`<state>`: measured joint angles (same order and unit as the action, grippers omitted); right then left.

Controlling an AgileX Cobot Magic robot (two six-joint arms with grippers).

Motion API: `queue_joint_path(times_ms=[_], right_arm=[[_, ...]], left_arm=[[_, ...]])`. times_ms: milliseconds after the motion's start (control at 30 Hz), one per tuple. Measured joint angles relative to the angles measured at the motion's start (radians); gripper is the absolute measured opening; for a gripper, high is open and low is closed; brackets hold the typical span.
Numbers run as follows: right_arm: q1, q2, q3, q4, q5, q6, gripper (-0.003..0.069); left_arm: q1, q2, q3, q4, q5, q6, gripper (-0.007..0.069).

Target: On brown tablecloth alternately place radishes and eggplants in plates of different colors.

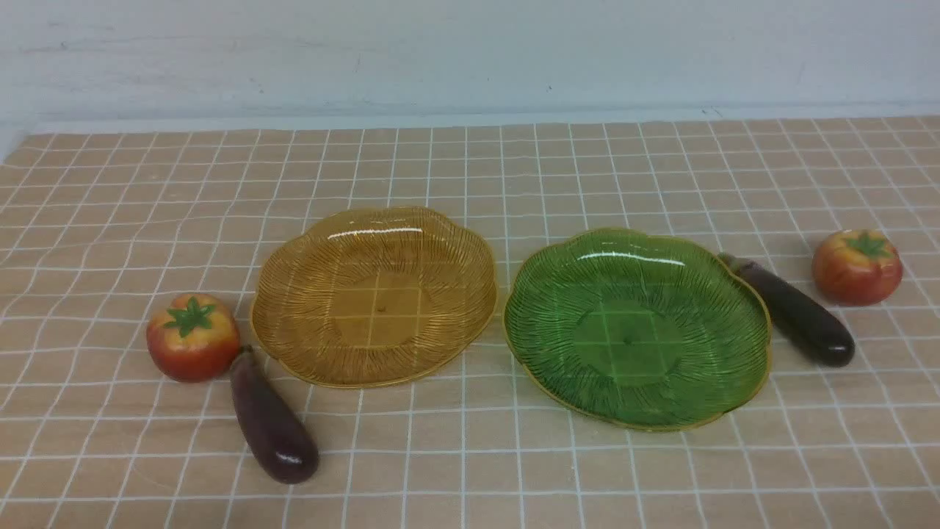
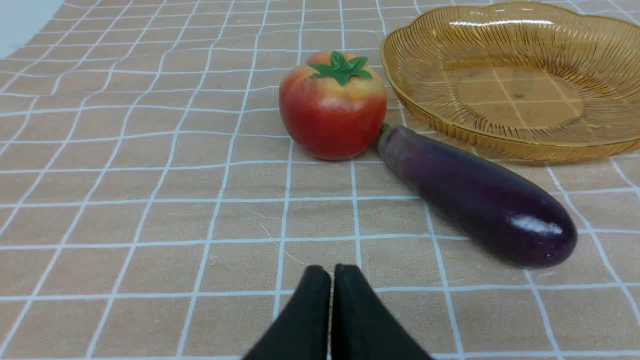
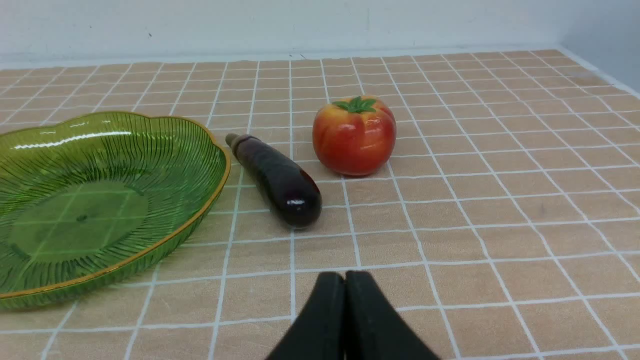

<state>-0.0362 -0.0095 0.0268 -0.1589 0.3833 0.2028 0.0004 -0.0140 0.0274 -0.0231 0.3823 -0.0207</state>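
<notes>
Tan, white-gridded brown tablecloth (image 1: 470, 470) holds the red-orange left radish (image 1: 192, 336) just beside the glossy left eggplant (image 1: 272, 419), then the empty amber plate (image 1: 374, 301), the empty green plate (image 1: 635, 330), the right eggplant (image 1: 797, 312) and the right radish (image 1: 856, 266). Nothing is plated, so the first pick looks pending. The left gripper (image 2: 331, 280) and right gripper (image 3: 345, 282), both pressed together and empty, must spread first.

Straight ahead of the left pincer (image 2: 331, 270) and the right pincer (image 3: 345, 276), a plain wall (image 1: 470, 51) closes off the far side. It is pale bluish-white, with faint scuffs and a few small dark specks. A lighter band (image 1: 470, 117) runs along its foot. Well beyond the right pincer, a greyer, shadowed wall (image 3: 600, 35) meets the pale one in a corner. The light is soft and even, and the shadows are faint.
</notes>
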Motion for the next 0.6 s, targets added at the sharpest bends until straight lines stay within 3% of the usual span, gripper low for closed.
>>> queue_joint_path(times_ms=[600], right_arm=[[0.000, 0.000, 0.000, 0.000, 0.000, 0.000, -0.0015]], left_arm=[[0.000, 0.000, 0.000, 0.030, 0.000, 0.013, -0.0003]])
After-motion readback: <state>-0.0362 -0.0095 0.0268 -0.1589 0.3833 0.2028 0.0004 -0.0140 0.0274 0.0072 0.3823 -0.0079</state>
